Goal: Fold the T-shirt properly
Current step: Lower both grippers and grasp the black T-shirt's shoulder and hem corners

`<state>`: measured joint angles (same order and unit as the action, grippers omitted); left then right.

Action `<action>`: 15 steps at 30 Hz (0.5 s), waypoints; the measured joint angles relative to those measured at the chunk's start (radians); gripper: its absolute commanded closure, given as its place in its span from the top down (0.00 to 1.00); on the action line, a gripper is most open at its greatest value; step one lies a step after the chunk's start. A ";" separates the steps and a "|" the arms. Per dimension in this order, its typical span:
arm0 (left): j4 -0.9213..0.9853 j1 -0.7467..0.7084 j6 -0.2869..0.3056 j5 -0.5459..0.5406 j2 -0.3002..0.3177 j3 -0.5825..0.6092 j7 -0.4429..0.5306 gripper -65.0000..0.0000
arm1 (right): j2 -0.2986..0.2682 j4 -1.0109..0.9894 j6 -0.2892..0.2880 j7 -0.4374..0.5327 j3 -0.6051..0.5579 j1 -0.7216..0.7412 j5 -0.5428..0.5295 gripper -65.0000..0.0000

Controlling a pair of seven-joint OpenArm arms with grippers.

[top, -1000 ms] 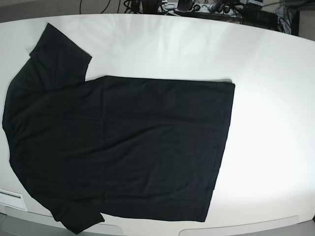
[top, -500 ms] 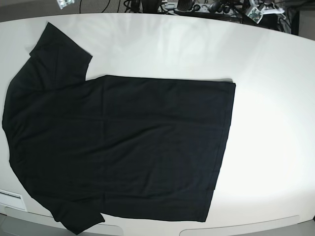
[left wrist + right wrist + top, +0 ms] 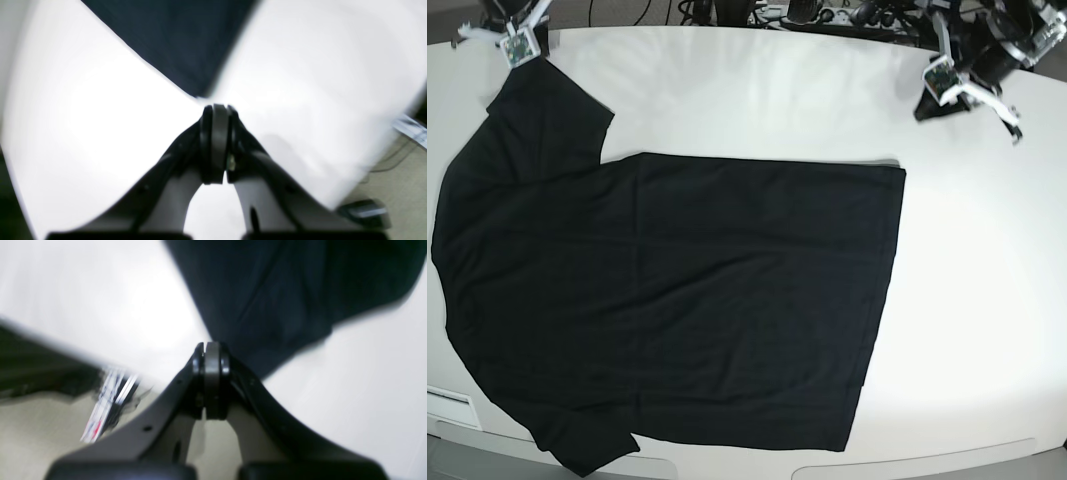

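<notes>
Both arms have come into the base view since the earliest frame, when the table's far edge showed no arm. The left gripper (image 3: pixel 924 108) now hangs at about one o'clock, over bare table (image 3: pixel 987 260) and near the shirt's far hem corner; its jaws are pressed together on nothing, as its wrist view shows (image 3: pixel 215 110). The right gripper (image 3: pixel 519 52) sits at about eleven o'clock, just above the tip of the far sleeve, jaws likewise closed and empty (image 3: pixel 211 348).

Between them the T-shirt (image 3: pixel 677 300) lies flat across the left and middle of the table, collar end toward nine o'clock, hem toward three, the near sleeve at about seven. It has not moved.

As I judge it, folding has not begun: no sleeve is tucked, no edge is doubled over, so every fold is left.

Cloth is matte black, soft, with faint ripples and a straight hem; the tabletop is glossy white with rounded edges.
</notes>
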<state>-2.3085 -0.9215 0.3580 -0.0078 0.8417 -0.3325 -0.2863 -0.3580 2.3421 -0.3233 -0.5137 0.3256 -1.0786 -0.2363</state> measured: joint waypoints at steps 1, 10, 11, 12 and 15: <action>0.035 0.037 0.024 -0.003 0.026 0.013 0.040 0.00 | -0.003 0.000 -0.009 -0.001 0.000 0.030 -0.003 0.00; 0.370 0.433 0.154 0.152 0.290 0.356 0.358 0.49 | -0.003 0.000 -0.003 -0.003 0.001 0.140 -0.051 0.00; 0.394 0.481 0.155 0.163 0.311 0.413 0.370 0.49 | -0.003 0.000 -0.004 -0.003 0.001 0.138 -0.051 0.00; 0.415 0.526 0.153 0.183 0.327 0.470 0.382 0.49 | 0.001 0.000 -0.016 -0.004 0.001 0.137 -0.051 0.00; 0.475 0.664 0.131 0.238 0.360 0.664 0.393 0.49 | 0.006 0.000 -0.029 -0.014 0.000 0.137 -0.052 0.00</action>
<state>-1.8339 -0.2577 0.4889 0.2298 1.2022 0.3317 0.1066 -0.3515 2.3421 -0.3523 -0.5282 0.3252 -0.9421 -0.2886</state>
